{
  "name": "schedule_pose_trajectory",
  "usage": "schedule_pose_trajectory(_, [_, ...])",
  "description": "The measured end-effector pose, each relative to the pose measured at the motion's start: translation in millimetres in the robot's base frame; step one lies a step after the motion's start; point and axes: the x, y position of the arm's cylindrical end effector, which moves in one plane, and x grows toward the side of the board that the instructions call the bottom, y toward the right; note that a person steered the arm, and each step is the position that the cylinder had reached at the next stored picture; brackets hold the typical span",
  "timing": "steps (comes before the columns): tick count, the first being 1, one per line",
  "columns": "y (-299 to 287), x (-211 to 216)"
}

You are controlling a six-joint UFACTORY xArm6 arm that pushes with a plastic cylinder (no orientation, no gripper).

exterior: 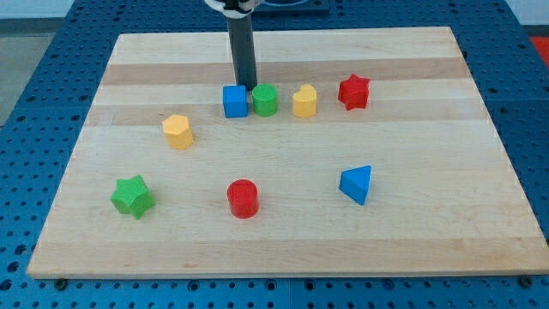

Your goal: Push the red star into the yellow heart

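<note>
The red star-shaped block sits far on the wooden board, right of the middle, and the yellow heart-shaped block lies just to its left, apart by a small gap. So the push must run leftward, from the star's right side. My tip holds nothing, being a bare rod; it stands well left of both, just behind the gap between the blue cube and the green cylinder. Judging by this, my tip must first circle round past the star's far side.
</note>
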Motion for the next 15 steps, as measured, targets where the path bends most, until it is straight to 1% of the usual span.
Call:
schedule_pose_trajectory(1, [0, -29])
schedule_pose_trajectory(2, [64, -43])
schedule_pose_trajectory(3, [161, -22])
schedule_pose_trajectory(4, [226, -5])
schedule_pose_trajectory(5, [228, 3])
schedule_pose_trajectory(7, [212, 12])
schedule_pose_trajectory(8, [201, 24])
schedule_pose_trajectory(12, [162, 30])
schedule_pose_trajectory(13, [187, 35])
schedule_pose_trajectory(14, [204, 53])
schedule_pose_trajectory(15, [201, 55])
